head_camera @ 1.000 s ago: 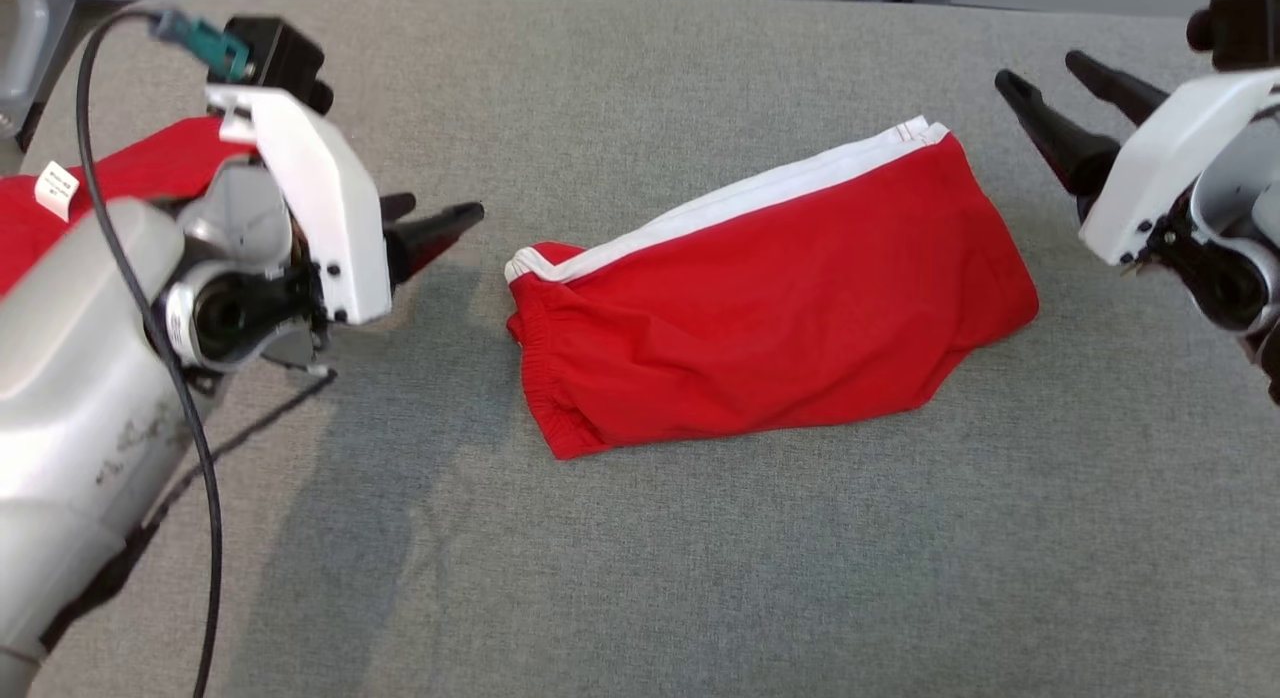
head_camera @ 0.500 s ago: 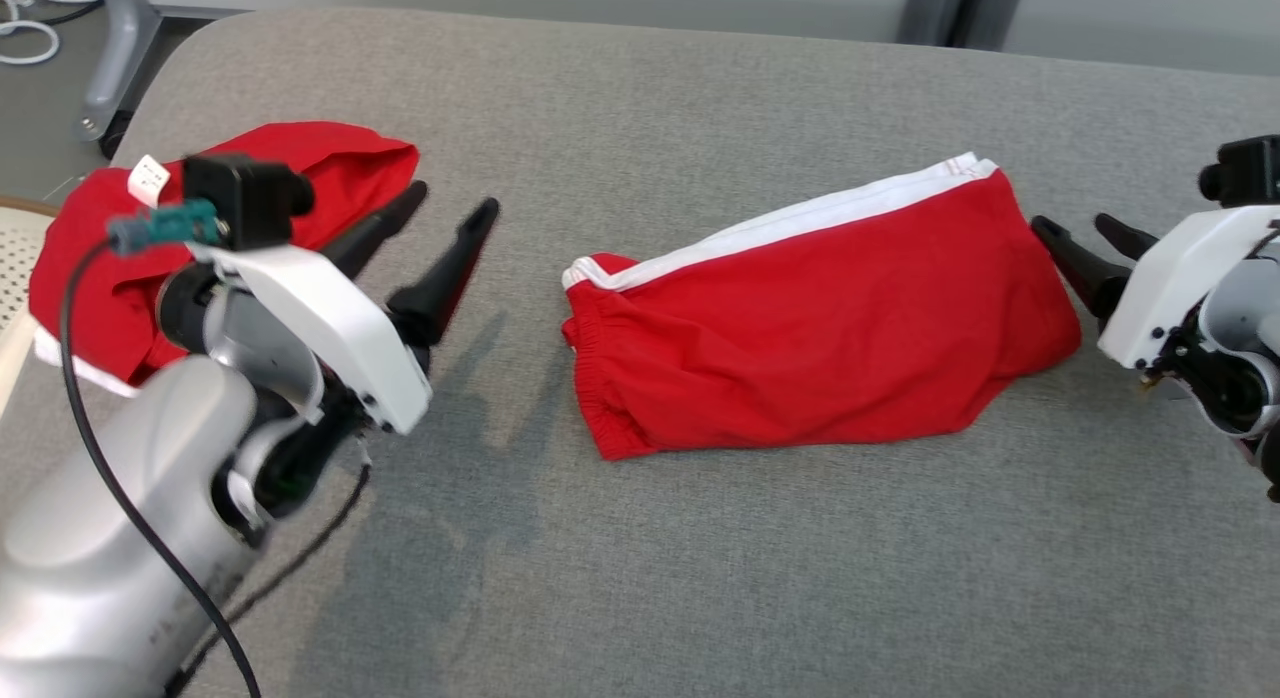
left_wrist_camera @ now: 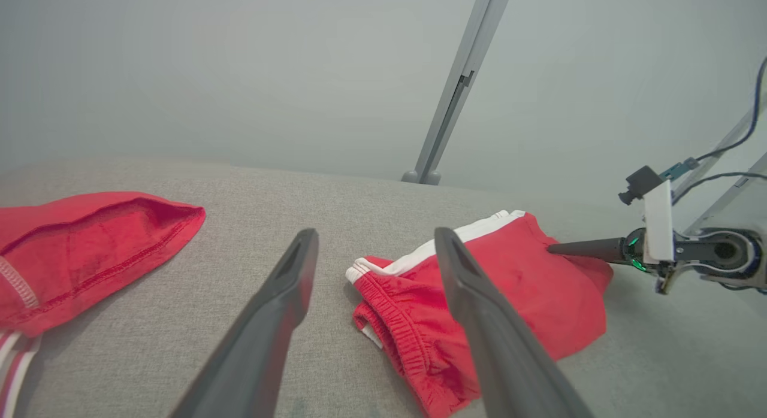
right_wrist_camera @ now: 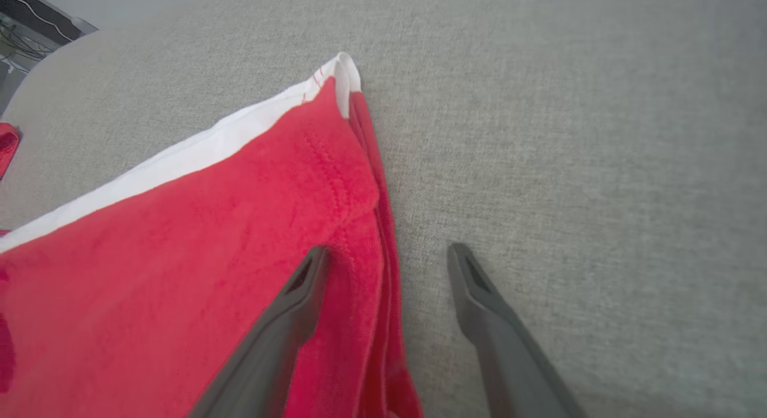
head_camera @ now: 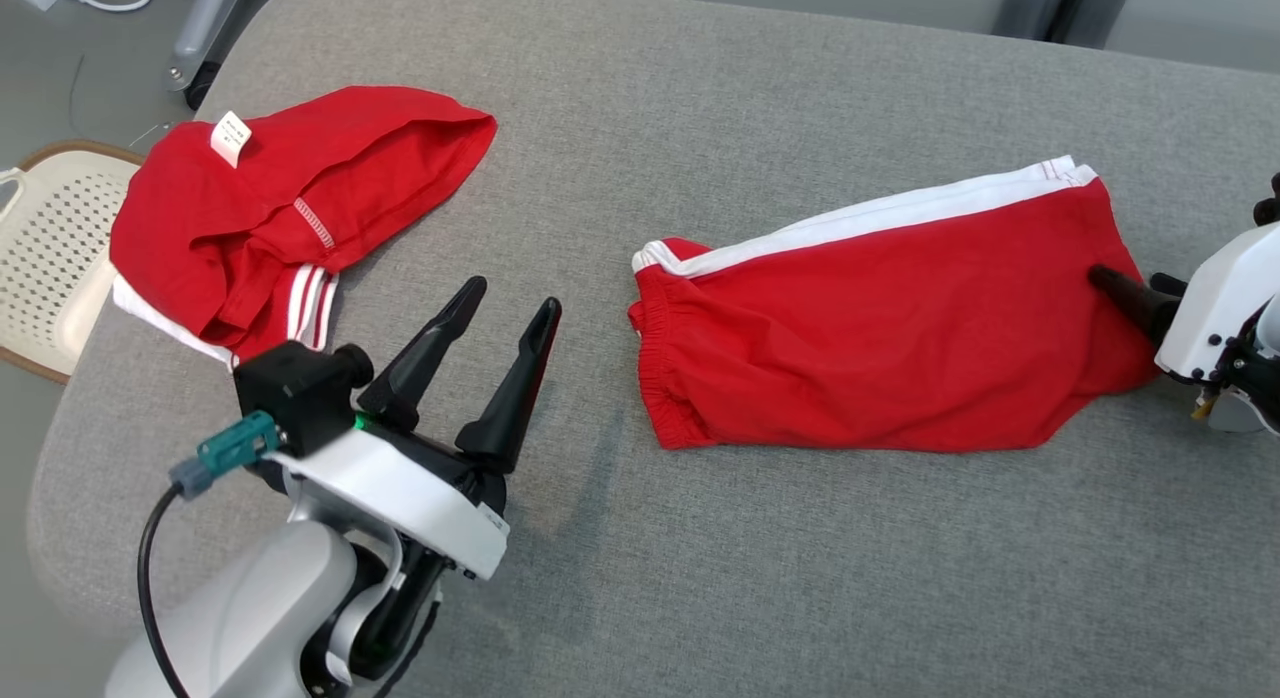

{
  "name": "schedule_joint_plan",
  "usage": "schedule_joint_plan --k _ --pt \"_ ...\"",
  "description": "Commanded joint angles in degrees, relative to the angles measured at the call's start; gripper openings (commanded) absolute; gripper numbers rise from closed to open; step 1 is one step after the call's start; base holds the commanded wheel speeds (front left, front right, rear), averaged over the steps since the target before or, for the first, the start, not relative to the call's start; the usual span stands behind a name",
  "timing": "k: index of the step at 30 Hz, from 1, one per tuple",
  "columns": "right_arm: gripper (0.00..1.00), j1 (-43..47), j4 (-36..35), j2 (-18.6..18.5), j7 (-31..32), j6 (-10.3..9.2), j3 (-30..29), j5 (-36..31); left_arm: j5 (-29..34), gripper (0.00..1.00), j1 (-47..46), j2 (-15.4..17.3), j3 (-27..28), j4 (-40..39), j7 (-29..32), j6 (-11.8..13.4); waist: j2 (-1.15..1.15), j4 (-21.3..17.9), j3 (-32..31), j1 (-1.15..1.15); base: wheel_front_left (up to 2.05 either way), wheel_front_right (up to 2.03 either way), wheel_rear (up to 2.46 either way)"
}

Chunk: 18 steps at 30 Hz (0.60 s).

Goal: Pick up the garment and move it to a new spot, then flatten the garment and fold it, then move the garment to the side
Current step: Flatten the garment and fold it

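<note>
Folded red shorts [head_camera: 880, 328] with a white side stripe lie on the grey padded surface [head_camera: 800, 578], waistband to the left. My right gripper [head_camera: 1128, 276] is open at their right hem. In the right wrist view its left finger [right_wrist_camera: 287, 310] hangs over the red fabric [right_wrist_camera: 180, 256] and its right finger over bare grey. My left gripper [head_camera: 513, 295] is open and empty, left of the waistband and clear of it. The left wrist view shows the shorts [left_wrist_camera: 521, 286] beyond the left gripper [left_wrist_camera: 374, 233], and the right gripper's finger [left_wrist_camera: 587, 249] lies on their far end.
A second red garment [head_camera: 290, 208] with a white tag lies crumpled at the surface's far left corner. A cream perforated basket [head_camera: 50, 248] stands beside that edge on the floor. A metal post foot [head_camera: 200, 28] and white cable sit beyond the far left corner.
The head camera has swung, shifting the whole picture. My left gripper has turned from pointing right to pointing forward. My right gripper has come down onto the shorts' right hem.
</note>
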Motion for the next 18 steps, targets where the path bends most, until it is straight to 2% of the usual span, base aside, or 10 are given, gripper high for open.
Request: schedule_joint_plan --k 1,7,12,14,15,16,18 --pt "1.00 1.00 0.22 -0.20 1.02 0.00 -0.29 0.89 0.43 1.00 0.90 -0.35 0.54 -0.61 -0.87 0.42 0.00 0.35 0.11 0.00 0.00 0.00 0.00" --pt "1.00 2.98 -0.52 0.52 5.94 0.00 -2.94 5.67 5.19 1.00 4.46 -1.91 3.12 -2.53 -3.00 1.53 0.00 1.23 0.43 0.00 0.00 0.00 0.00" --pt "1.00 3.72 -2.18 0.55 7.90 0.00 -3.41 6.28 10.30 1.00 7.93 -4.62 7.00 -2.74 -3.16 1.82 0.00 1.64 0.33 0.00 0.00 0.00 0.00" --pt "0.40 3.98 -2.62 0.53 8.22 0.00 -3.63 6.16 12.00 1.00 9.24 -5.90 8.20 -2.20 -3.17 1.35 0.00 1.69 0.04 0.00 0.00 0.00 0.00" --pt "0.24 4.19 -2.81 0.55 8.10 0.00 -3.79 6.08 12.69 1.00 9.80 -6.38 8.76 -1.84 -3.17 1.03 0.00 1.71 -0.21 0.00 0.00 0.00 0.00" --pt "0.03 4.17 -2.99 0.55 8.09 0.00 -3.95 6.04 13.14 1.00 10.39 -6.94 9.40 -1.46 -3.18 0.76 0.00 1.71 -0.45 0.00 0.00 0.00 0.00" --pt "0.00 3.98 -3.20 0.36 8.01 0.00 -4.35 5.94 13.88 1.00 11.42 -7.82 10.44 -0.88 -3.18 -0.08 0.00 1.64 -0.90 0.00 0.00 0.00 0.00"
